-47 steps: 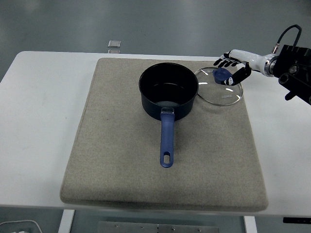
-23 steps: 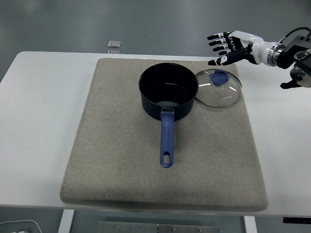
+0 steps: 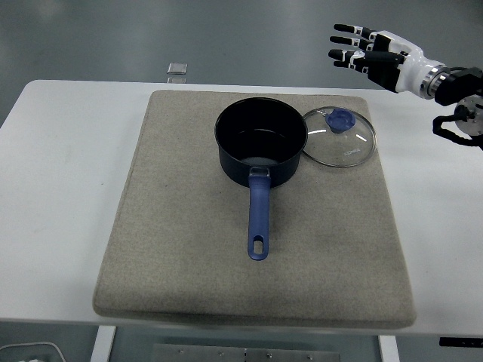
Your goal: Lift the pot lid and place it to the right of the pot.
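A dark blue pot (image 3: pixel 261 151) with a blue handle (image 3: pixel 259 219) pointing toward me stands uncovered on a grey mat (image 3: pixel 173 249). A glass lid (image 3: pixel 339 137) with a blue knob (image 3: pixel 341 119) lies flat on the mat just right of the pot, its rim touching the pot's side. My right hand (image 3: pixel 362 50) is raised above and behind the lid, fingers spread, holding nothing. My left arm is out of view.
The mat lies on a white table (image 3: pixel 60 188). A small clear square object (image 3: pixel 178 69) lies at the table's far edge, left of centre.
My right hand let go of the lid's knob, opened, and rose up and back to the right. The lid stays flat beside the pot.
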